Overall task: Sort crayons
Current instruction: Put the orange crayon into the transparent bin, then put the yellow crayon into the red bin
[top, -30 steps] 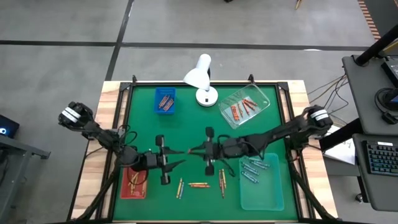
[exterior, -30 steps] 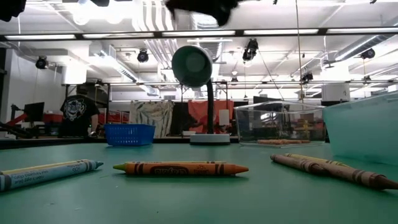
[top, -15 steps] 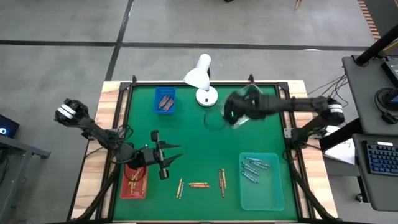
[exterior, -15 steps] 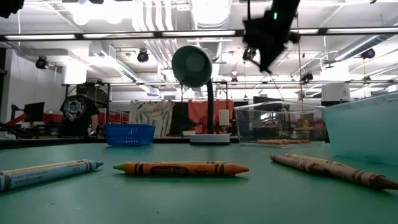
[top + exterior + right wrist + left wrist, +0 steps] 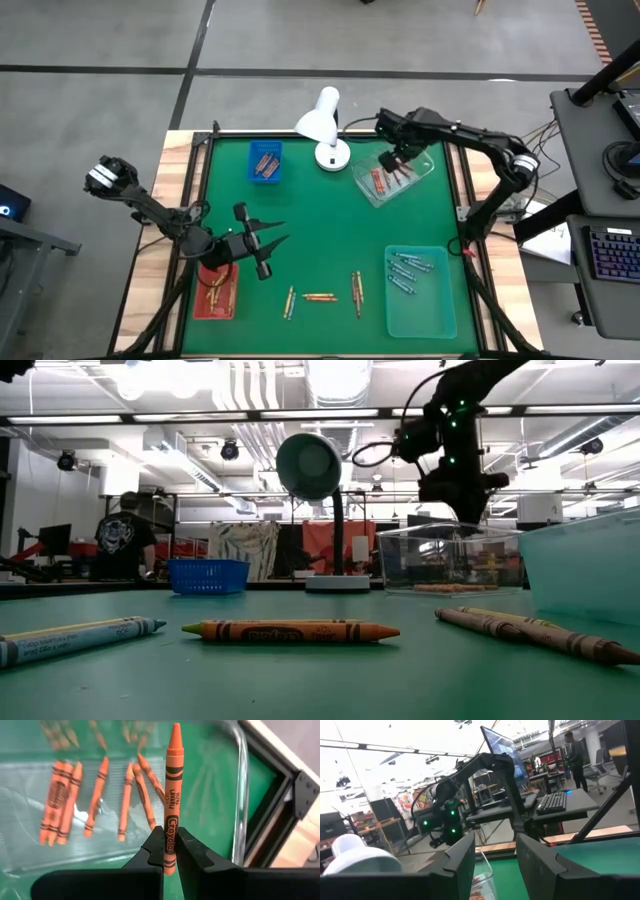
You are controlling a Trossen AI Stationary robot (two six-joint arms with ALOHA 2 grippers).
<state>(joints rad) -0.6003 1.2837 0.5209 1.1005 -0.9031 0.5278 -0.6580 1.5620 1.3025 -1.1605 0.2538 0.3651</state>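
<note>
My right gripper hangs over the clear tray at the far right, shut on an orange crayon. Several orange crayons lie on that tray's floor. My left gripper is open with nothing in it, raised over the table's left part, beside the red tray. In the left wrist view, nothing lies between its two fingers. Several loose crayons lie flat on the green mat near the front edge, also visible in the low view. My right gripper pinches the orange crayon by its blunt end between its two fingers. The fingers come from above, pointing steeply down. The crayon lies crosswise to the fingers, pointed tip out to one side, clear of the clear tray below.
A white desk lamp stands at the far middle. A blue tray with crayons sits at the far left. A pale teal tray with light blue crayons sits at the near right. A dark frame rims the mat.
My right gripper has swung from the table's middle, where it met the left gripper, toward the far right edge to above the clear tray. It has tipped from level to pointing down, shut on the orange crayon throughout. My left gripper has drawn back a little leftward.
</note>
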